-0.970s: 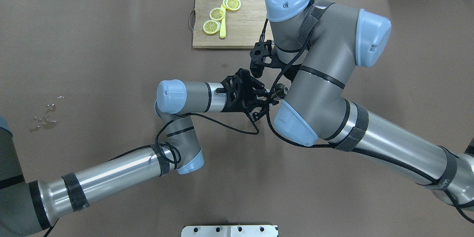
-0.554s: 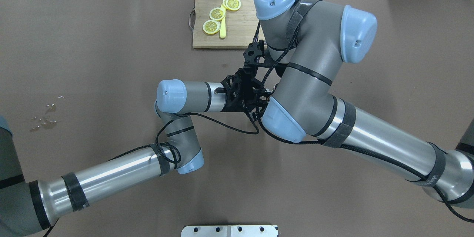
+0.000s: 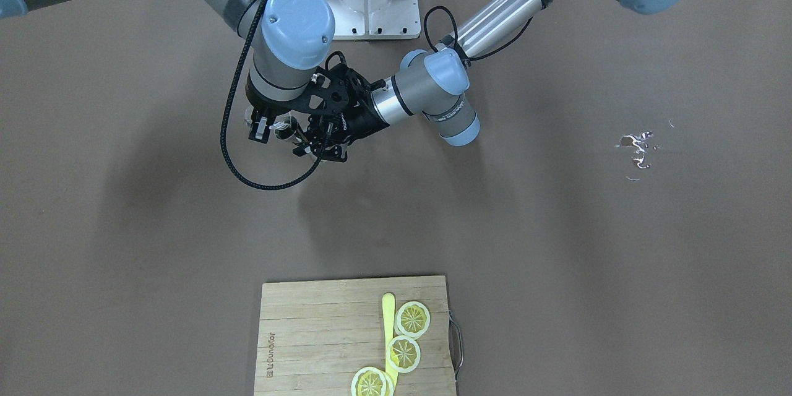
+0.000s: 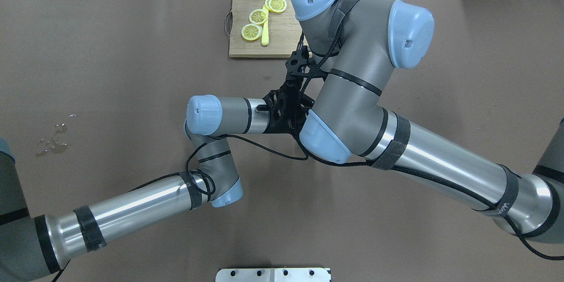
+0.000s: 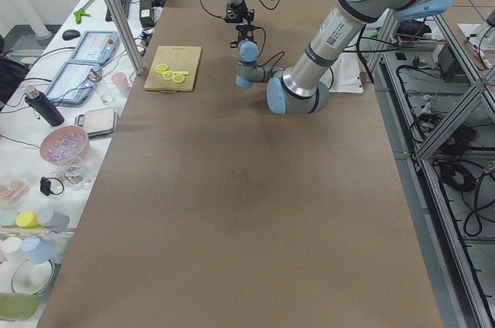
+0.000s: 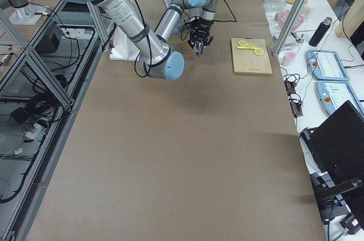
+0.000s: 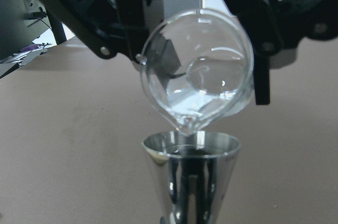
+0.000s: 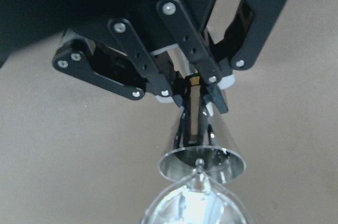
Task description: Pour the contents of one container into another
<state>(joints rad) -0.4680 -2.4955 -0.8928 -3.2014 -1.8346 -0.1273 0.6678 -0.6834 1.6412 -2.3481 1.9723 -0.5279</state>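
Here, left fingers (image 8: 217,100) pinching steel cup (image 8: 222,139), right fingers (image 7: 262,81) gripping tilted beaker (image 7: 198,76).

Left arm (image 4: 132,202) and right arm (image 4: 440,163): silver tubes, grey joints, pale-blue caps, black bands. Black braided cable (image 4: 264,148) along each; left gripper (image 8: 194,91) black linkages, silver screws.

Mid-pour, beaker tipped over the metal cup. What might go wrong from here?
1. The glass beaker has its spout just inside the metal cup rim; slight drift may send liquid onto the table.
2. Liquid shows in the beaker; a faster tilt might overfill the narrower cup.
3. The left tool grips the cup only at its thin waist, so it may tilt.
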